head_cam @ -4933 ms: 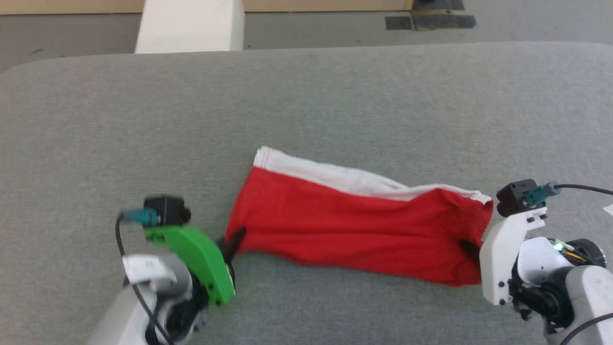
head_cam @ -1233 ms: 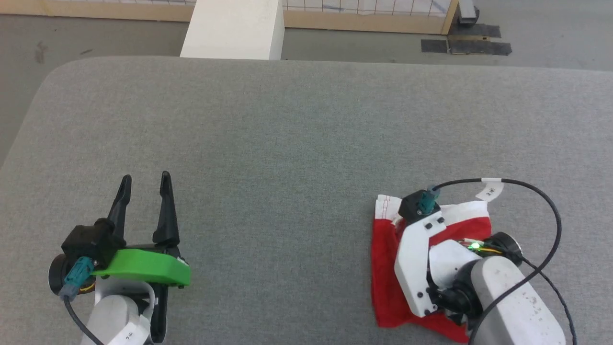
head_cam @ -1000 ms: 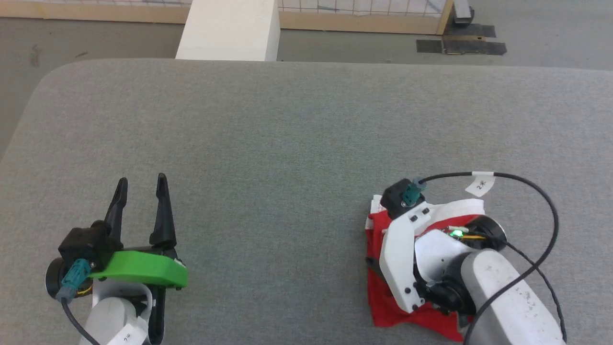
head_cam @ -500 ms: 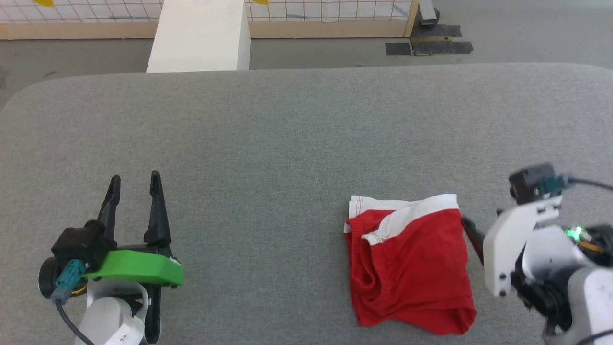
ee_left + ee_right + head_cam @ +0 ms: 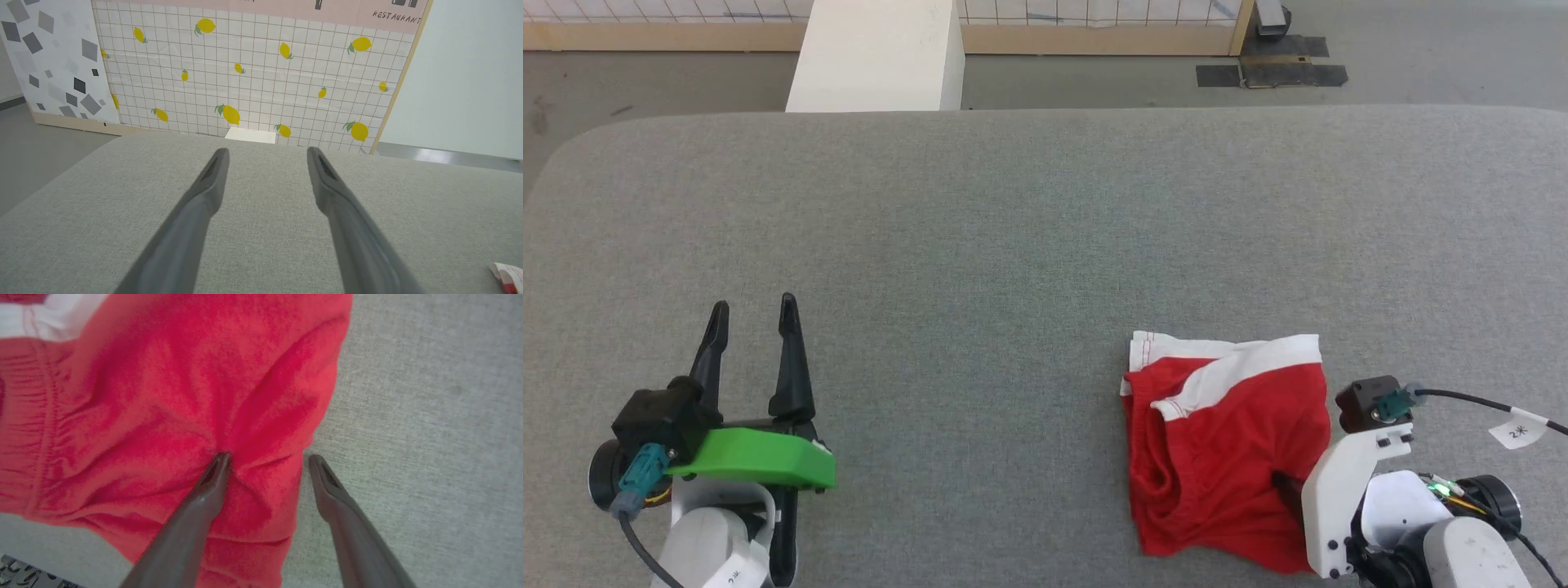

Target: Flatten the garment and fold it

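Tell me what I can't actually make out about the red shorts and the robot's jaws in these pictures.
- Head view: the near right corner of the shorts, behind the right arm's white bracket; its jaws too, mostly.
- Left wrist view: all but one corner of the shorts, cut off at the bottom right edge.
- Right wrist view: blurred; whether one jaw presses the cloth or just touches.

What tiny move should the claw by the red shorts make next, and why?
Probably pinch shut: the open right gripper straddles the garment's edge, one finger pressing wrinkled cloth, the other over the grey table. Gripping lets it tug the bundle flatter.
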Available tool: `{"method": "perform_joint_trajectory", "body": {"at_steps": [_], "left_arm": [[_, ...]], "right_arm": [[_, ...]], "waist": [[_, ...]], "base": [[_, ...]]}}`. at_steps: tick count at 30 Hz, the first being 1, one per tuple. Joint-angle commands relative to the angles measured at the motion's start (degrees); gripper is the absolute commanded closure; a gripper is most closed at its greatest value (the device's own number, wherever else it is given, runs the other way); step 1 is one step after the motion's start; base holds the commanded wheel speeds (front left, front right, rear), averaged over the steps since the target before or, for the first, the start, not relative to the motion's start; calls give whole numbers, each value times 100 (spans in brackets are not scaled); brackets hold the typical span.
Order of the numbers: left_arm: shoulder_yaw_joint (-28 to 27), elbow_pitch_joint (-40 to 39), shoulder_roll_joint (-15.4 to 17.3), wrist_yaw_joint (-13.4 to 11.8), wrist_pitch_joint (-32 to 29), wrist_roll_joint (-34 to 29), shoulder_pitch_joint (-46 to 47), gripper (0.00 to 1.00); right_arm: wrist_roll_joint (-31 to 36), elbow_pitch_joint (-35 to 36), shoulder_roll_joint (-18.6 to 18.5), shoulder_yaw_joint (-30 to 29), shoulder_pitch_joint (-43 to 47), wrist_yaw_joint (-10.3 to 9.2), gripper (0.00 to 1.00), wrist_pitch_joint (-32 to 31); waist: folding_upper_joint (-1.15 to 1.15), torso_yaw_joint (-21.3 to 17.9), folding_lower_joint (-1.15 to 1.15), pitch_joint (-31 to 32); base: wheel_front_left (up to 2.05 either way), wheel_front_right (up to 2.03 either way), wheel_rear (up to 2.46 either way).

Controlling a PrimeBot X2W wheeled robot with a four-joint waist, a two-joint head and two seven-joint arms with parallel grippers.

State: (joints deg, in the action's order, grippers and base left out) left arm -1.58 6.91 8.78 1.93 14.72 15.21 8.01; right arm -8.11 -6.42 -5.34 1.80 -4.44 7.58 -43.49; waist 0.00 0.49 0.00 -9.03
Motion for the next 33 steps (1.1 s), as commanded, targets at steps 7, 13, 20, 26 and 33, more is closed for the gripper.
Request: {"method": "perform_joint_trajectory", "body": {"at_steps": [7,13,20,26,33], "left_arm": [[-103,-59,55,-53,27,-15,-123,0],[-318,-304,131,-135,27,23,-233,0],[-467,-697,288,-217,-6,28,-80,0],[-518,-1132,519,-249,-247,-33,46,0],[-700,-1802,770,-352,-665,-42,-7,0]], "right_arm": [[-242,-312,-192,285,-358,-9,100,66],[-646,-306,-920,1020,-1006,-9,100,-14],[-1145,-744,-1760,1473,-2028,-9,100,188],[-1202,-1315,-2187,1523,-2714,-9,100,639],[-870,-2059,-2434,1171,-3387,-9,100,1352]], "waist": [[0,-300,0,34],[0,-1145,0,-141],[0,-2051,0,-589],[0,-2390,0,-1105],[0,-2437,0,-1719]], "base": [[0,0,0],[0,0,0],[0,0,0],[0,0,0],[0,0,0]]}}
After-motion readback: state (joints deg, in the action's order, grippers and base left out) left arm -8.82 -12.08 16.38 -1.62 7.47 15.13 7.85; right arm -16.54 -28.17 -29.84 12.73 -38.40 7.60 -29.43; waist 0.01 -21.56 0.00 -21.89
